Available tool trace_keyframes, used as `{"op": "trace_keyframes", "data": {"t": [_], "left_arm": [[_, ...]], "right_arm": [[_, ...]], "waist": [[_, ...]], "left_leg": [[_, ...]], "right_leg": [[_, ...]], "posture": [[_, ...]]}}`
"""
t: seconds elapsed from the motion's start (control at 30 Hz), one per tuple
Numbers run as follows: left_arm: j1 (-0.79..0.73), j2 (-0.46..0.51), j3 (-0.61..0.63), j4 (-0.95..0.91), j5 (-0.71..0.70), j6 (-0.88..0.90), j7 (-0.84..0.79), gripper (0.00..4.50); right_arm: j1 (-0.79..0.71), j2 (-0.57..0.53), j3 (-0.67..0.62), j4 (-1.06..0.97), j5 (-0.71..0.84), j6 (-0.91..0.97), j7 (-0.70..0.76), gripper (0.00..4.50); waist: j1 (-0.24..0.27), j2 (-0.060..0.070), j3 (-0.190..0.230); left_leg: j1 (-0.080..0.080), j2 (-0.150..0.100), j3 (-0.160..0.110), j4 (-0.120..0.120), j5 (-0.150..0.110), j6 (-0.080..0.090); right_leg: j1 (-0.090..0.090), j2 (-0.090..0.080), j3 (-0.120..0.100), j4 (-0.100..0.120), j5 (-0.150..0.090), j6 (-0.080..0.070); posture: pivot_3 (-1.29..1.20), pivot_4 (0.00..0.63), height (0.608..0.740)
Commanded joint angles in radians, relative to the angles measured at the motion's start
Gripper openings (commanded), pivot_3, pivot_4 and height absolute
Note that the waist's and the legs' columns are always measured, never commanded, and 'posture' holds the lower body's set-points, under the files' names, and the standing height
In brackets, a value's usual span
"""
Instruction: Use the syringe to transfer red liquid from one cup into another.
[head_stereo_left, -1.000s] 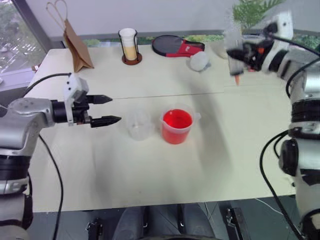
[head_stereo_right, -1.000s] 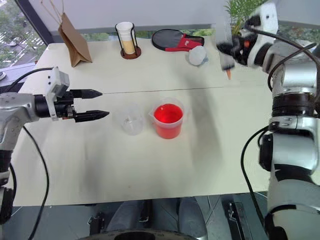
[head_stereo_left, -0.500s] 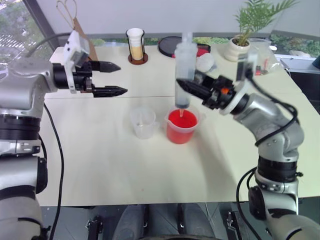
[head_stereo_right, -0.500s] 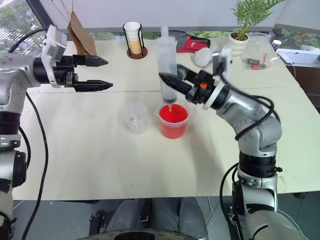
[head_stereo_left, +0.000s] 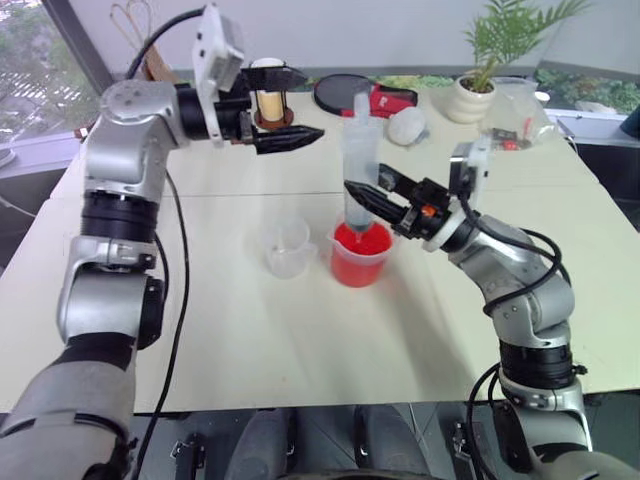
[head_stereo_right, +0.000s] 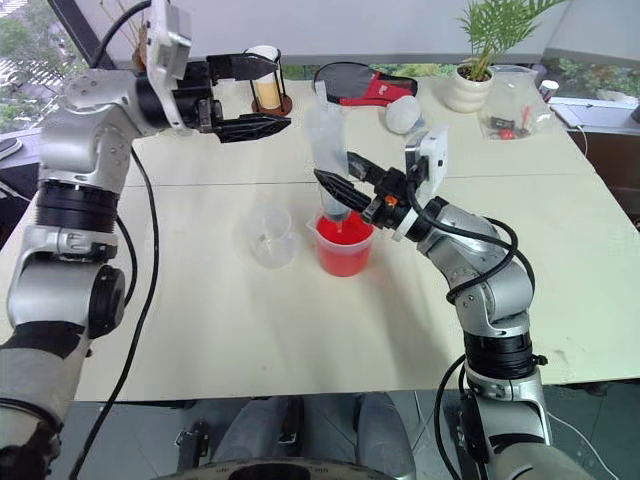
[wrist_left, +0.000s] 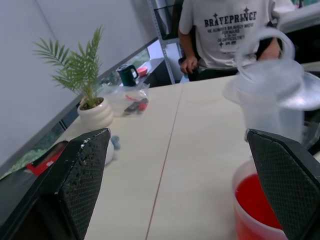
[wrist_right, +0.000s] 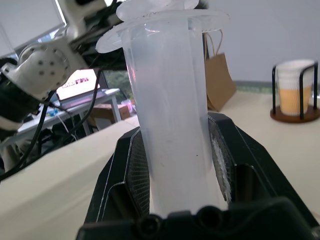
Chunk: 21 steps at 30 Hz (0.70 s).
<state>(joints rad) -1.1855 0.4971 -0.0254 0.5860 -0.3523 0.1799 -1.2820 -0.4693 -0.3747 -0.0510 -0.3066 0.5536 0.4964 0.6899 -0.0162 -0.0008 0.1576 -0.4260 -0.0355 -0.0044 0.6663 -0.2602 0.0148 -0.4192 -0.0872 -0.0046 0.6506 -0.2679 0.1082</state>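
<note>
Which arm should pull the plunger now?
Left. The right gripper is shut on the syringe, upright with its tip in the wider cup. The left gripper is open, empty, near the plunger top.

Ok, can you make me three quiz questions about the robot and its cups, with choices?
1. Where is the tip of the syringe?
A. over the wider cup
B. over the smaller cup
C. lying on the table

2. What colour is the liquid in the wider cup?
A. blue
B. red
C. green

3. How is the left gripper?
A. shut on a cup
B. shut on the syringe
C. open, holding nothing

Answers: 1 A, the syringe stands upright in the right gripper above the wider cup. 2 B, it is bright red. 3 C, its fingers are spread apart in the air.
</note>
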Motion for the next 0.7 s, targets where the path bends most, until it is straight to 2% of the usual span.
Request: {"op": "trace_keyframes", "data": {"t": [0.03,0.5,0.6,0.7], "left_arm": [[-0.06,-0.017,0.02,0.039,0.005,-0.049,-0.014,4.5],[-0.082,-0.12,0.019,0.092,0.013,-0.096,-0.045,4.5],[-0.093,-0.137,0.03,0.116,0.014,-0.118,-0.026,3.71],[-0.098,-0.154,0.028,0.128,0.013,-0.127,-0.033,2.2]], "right_arm": [[0.004,-0.008,0.002,-0.004,-0.013,-0.046,0.014,1.37],[0.048,0.007,0.028,-0.011,-0.033,-0.079,0.002,1.37],[0.055,0.006,0.032,-0.017,-0.033,-0.081,-0.001,1.37],[0.067,0.004,0.042,-0.019,-0.041,-0.088,-0.001,1.37]], "waist": [[0.0,0.0,0.0],[0.003,-0.001,0.001],[0.004,-0.001,0.001],[0.006,-0.001,0.001]], "left_leg": [[0.0,0.0,0.0,0.0,0.0,0.0],[0.0,0.0,0.0,0.0,0.0,0.0],[0.0,0.0,0.0,0.0,0.0,0.0],[0.0,0.0,0.0,0.0,0.0,0.0]], "right_leg": [[0.0,0.0,0.0,0.0,0.0,0.0],[0.0,0.0,0.0,0.0,0.0,0.0],[0.0,0.0,0.0,0.0,0.0,0.0],[0.001,0.0,0.0,0.0,0.0,0.0]], "posture": [[0.0,0.15,0.74],[0.0,0.15,0.74],[0.0,0.15,0.74],[0.0,0.15,0.74]]}}
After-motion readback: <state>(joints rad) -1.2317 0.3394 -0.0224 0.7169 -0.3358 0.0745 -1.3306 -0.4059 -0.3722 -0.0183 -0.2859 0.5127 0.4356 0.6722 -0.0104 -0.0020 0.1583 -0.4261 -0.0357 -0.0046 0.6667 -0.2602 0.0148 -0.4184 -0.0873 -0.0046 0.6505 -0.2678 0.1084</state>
